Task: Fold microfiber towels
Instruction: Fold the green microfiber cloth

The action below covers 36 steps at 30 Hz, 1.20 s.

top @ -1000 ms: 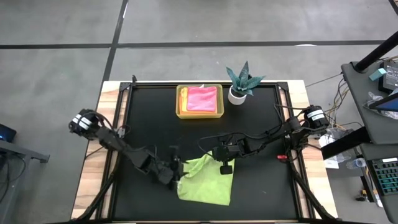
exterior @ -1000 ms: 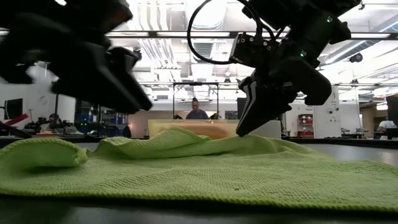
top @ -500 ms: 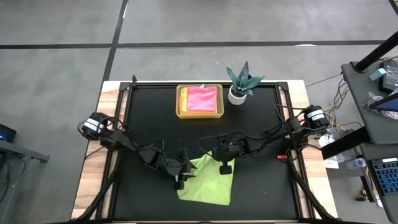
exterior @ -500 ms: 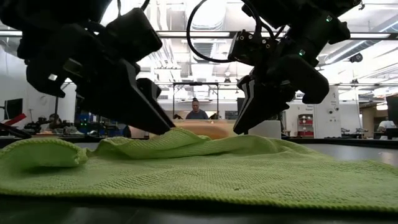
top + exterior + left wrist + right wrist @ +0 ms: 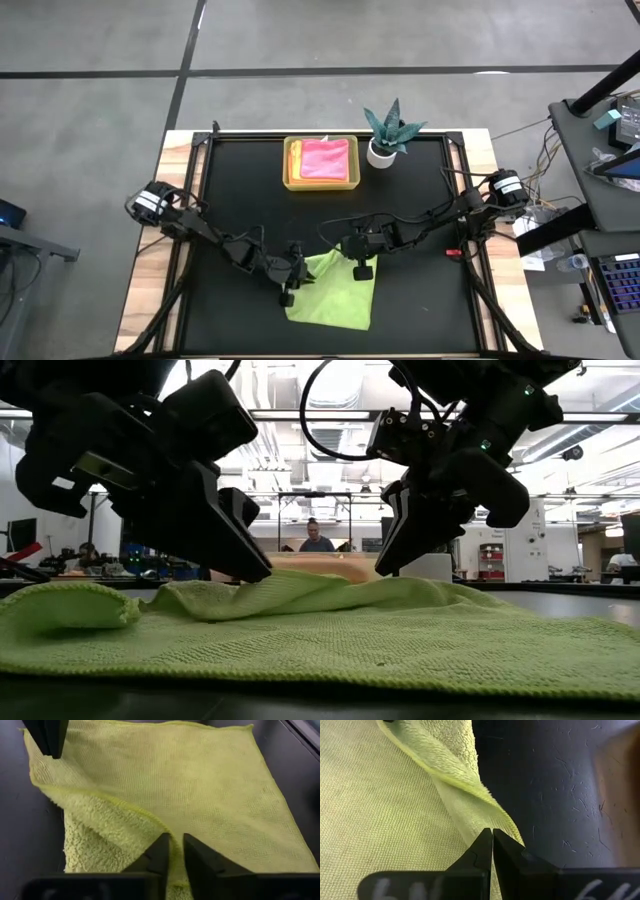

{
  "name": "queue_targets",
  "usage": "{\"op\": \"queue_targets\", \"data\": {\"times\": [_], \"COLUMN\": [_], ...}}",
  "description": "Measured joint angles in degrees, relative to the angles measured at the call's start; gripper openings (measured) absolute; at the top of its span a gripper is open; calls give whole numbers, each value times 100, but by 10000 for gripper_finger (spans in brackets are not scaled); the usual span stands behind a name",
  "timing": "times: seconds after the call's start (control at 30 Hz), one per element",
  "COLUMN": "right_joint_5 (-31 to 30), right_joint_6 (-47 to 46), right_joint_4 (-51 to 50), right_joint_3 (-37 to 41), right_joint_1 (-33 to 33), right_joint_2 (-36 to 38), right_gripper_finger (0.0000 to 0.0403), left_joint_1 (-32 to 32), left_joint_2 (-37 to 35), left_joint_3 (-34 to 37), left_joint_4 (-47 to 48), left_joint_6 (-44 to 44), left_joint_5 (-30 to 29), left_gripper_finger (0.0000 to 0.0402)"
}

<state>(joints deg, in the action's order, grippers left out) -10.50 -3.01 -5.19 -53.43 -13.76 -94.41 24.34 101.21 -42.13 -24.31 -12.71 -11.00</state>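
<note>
Both grippers met at the lime green towel (image 5: 334, 291); a pink towel (image 5: 325, 159) lay in the yellow tray (image 5: 289, 166).

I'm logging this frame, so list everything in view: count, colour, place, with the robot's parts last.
Lime green towel: one, near edge of the mat, far edge rumpled and lifted.
Pink towel: one, folded, on top in the tray.
Orange-yellow towel: at least one, showing beside the pink one in the tray.
Yellow tray: one, far centre of the mat.
Plant: one, teal leaves, white pot, right of the tray.
Black mat: one, covering the wooden table.
Person: one, far off in the room behind.
Left gripper: dark, closed on the green towel's far left edge.
Right gripper: dark, shut on the towel's far right edge.
</note>
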Motion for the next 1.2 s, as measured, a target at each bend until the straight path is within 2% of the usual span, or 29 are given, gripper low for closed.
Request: {"op": "queue_targets", "data": {"times": [0.07, 0.23, 0.43, 0.63, 0.83, 1.0, 1.2], "right_joint_5": [-2, -4, -22, -21, -20, -17, -9], "right_joint_6": [2, 23, 118, 122, 28, -4, -148], "right_joint_4": [0, -4, -4, 22, 9, 21, 22], "right_joint_3": [0, 4, 7, 4, 20, 24, 31], "right_joint_1": [0, 0, 0, 0, 0, 0, 1], "right_joint_2": [0, 30, 262, 365, 365, 358, 293], "right_gripper_finger": [9, 9, 9, 9, 9, 9, 9], "left_joint_1": [0, -7, -246, -679, -1205, -1448, -1486], "left_joint_2": [-7, -235, -1063, -1712, -1837, -1626, -1488], "left_joint_3": [-9, -3, -63, -39, 129, 126, 124], "left_joint_4": [86, 363, 1907, 3264, 3351, 3337, 3346], "left_joint_6": [4, 288, 700, 1440, 2056, 2269, 2315], "left_joint_5": [0, -56, -480, -1437, -1690, -2109, -2100], "left_gripper_finger": [13, 1, 0, 0, 0, 5, 59]}}
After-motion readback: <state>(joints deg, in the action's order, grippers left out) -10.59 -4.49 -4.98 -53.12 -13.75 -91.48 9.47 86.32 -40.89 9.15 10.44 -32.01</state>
